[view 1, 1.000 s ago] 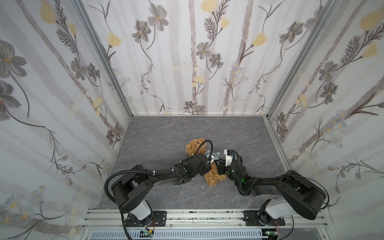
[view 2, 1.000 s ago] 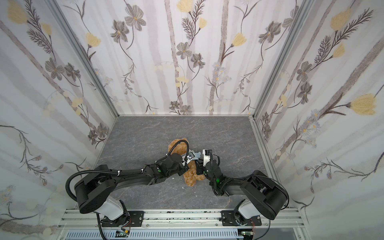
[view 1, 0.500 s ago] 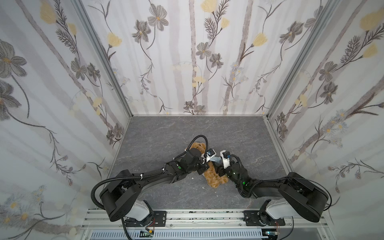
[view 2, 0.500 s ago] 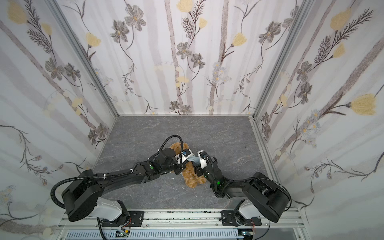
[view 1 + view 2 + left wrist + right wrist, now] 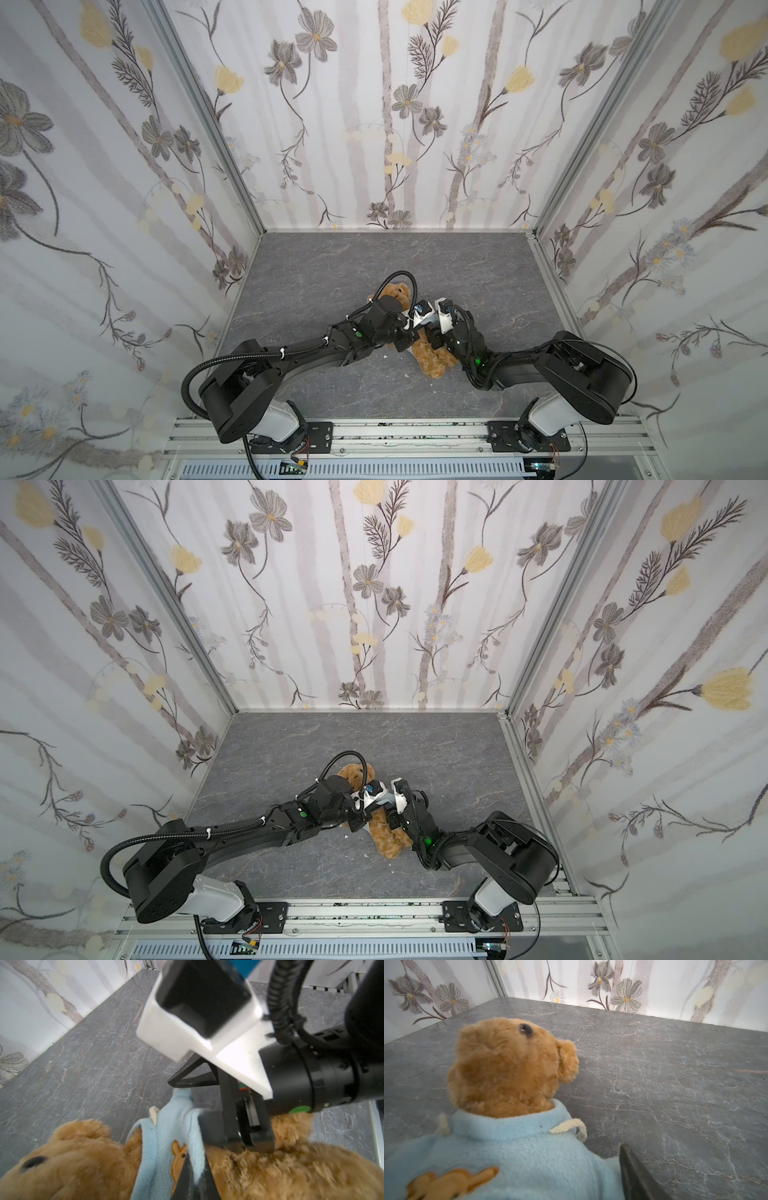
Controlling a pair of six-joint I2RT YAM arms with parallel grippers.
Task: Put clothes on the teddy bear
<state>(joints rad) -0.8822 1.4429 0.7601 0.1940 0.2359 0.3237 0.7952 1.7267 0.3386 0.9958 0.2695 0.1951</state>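
Note:
The teddy bear [image 5: 434, 361] lies on its back on the grey table, head [image 5: 398, 291] toward the far wall and legs toward me. A light-blue hooded top [image 5: 519, 1157] with an animal emblem sits round its neck and chest. My left gripper [image 5: 195, 1174] is shut on a fold of the top [image 5: 162, 1136] beside the emblem. My right gripper [image 5: 185, 1103] stands open over the bear's side, with a flap of the top between its fingers. Only one of its fingers [image 5: 633, 1178] shows in the right wrist view. In both top views the two wrists cover the bear's chest [image 5: 374, 816].
Grey marble-patterned table [image 5: 332, 270] inside flowered walls on three sides. Aluminium rail [image 5: 395, 432] with both arm bases runs along the near edge. A few small white flecks [image 5: 407, 375] lie near the bear's legs.
Both wrists have shifted a little. The right gripper's jaws have come apart. The left gripper has stayed shut on the top.

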